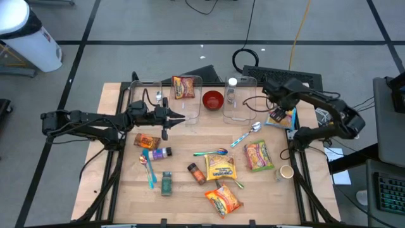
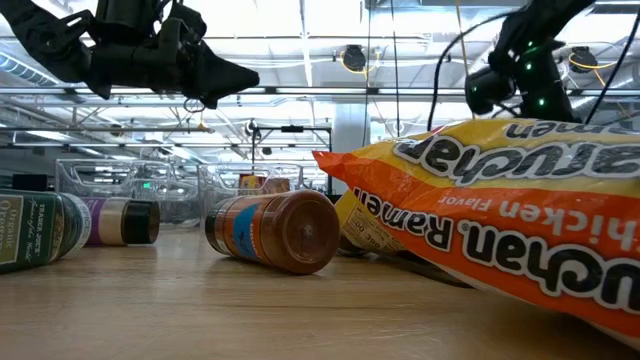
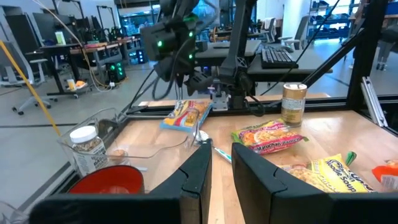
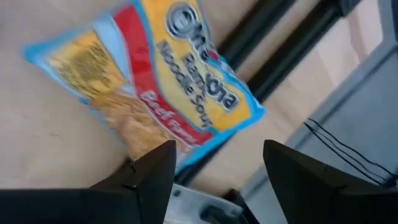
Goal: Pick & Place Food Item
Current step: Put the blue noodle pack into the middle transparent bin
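Blue-edged beef ramen noodle packet (image 4: 146, 84) lies flat at the desk's right edge, toward the far corner, with the right gripper (image 4: 214, 165) hovering just over it, fingers spread apart and not touching it. Left gripper (image 1: 179, 118) hangs above the desk by the clear plastic containers (image 1: 147, 95), fingers slightly apart, holding nothing.

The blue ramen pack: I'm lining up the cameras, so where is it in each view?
High: blue ramen pack, right table edge, under right pincer.
Low: not visible.
Left wrist, far side, below that pincer.
Right wrist, centre.
Landmark: green ramen pack.
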Robot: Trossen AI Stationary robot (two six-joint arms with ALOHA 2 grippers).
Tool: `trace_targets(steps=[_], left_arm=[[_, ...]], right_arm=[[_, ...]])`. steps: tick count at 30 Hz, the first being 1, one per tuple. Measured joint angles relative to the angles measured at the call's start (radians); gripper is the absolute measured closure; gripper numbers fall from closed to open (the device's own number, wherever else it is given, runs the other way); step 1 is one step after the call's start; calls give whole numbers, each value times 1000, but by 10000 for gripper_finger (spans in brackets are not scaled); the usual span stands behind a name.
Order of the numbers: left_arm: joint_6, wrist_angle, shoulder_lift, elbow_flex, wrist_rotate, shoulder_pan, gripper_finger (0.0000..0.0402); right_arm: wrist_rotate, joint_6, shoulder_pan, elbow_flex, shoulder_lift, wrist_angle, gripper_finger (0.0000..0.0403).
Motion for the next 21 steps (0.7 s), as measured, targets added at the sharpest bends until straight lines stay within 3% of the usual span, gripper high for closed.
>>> trace_targets(steps=[21], left_arm=[[0,-6,0,0,8,-6,330]], right_arm=[[13,-1,-4,-17,158,60,184]])
